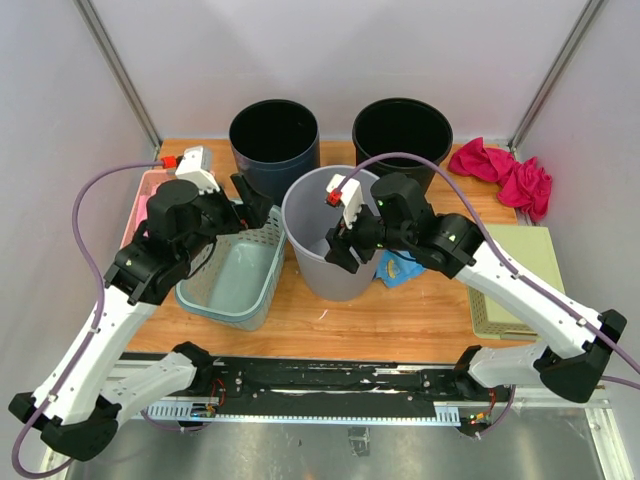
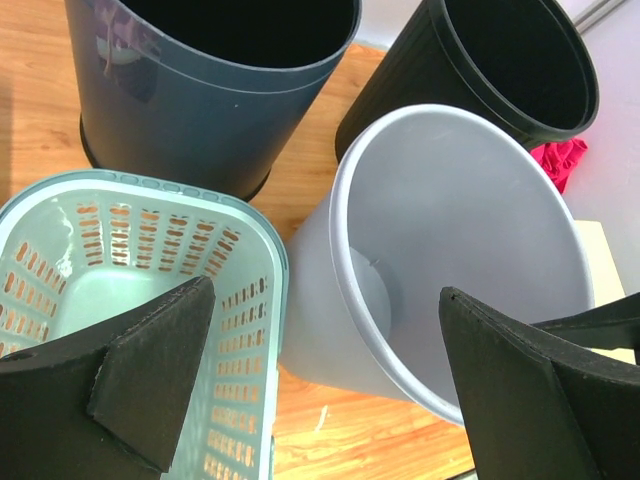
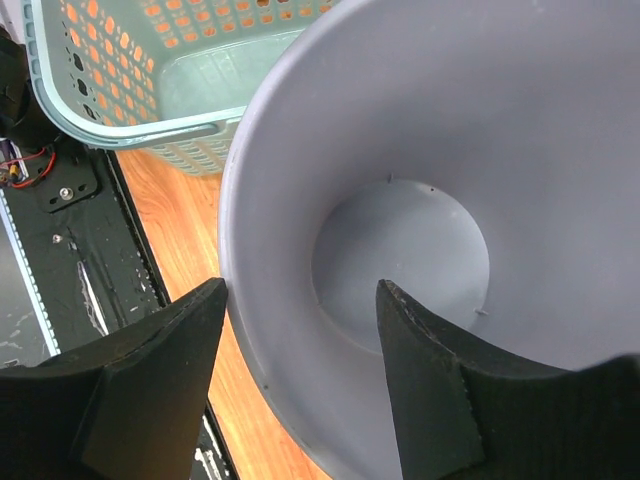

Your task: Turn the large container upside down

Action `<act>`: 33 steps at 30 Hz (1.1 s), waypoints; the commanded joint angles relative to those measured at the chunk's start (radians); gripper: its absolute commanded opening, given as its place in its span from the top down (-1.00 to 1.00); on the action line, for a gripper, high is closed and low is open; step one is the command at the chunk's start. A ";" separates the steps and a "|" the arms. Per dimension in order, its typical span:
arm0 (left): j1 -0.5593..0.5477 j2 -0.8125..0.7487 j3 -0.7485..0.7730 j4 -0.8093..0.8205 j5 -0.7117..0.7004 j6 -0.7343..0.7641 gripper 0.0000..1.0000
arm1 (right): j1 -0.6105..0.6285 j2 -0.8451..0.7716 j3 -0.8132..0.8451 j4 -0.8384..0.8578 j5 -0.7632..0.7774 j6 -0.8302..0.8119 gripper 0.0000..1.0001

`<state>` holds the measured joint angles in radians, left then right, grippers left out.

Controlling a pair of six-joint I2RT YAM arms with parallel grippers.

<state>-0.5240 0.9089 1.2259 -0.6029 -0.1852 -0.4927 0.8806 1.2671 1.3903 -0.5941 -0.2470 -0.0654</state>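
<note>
Rim of grey container (image 3: 400,250) between jaws of right end effector (image 3: 300,375)

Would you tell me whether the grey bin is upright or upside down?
Upright: the grey bin stands mouth up, and the right wrist view looks down onto its bare inner floor.

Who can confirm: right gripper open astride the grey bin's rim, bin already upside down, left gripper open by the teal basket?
One thing is wrong: the grey bin is upright, mouth up; the right wrist view looks down onto its inside floor. The rest stands: right gripper open astride its rim, left gripper open by the teal basket.
</note>
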 commanded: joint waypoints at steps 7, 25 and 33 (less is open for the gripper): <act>0.007 -0.015 -0.046 0.063 0.025 -0.005 -0.98 | 0.029 0.010 -0.010 -0.124 0.098 -0.055 -0.12; 0.007 -0.029 -0.061 0.075 0.051 0.002 -0.98 | 0.065 0.085 -0.004 -0.138 0.041 -0.076 -0.34; 0.007 -0.041 -0.059 0.075 0.067 0.006 -0.98 | 0.078 0.078 0.039 -0.167 0.058 -0.025 0.68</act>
<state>-0.5240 0.8845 1.1648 -0.5549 -0.1352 -0.4961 0.9424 1.3651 1.3994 -0.7155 -0.2180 -0.1318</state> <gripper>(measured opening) 0.991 0.288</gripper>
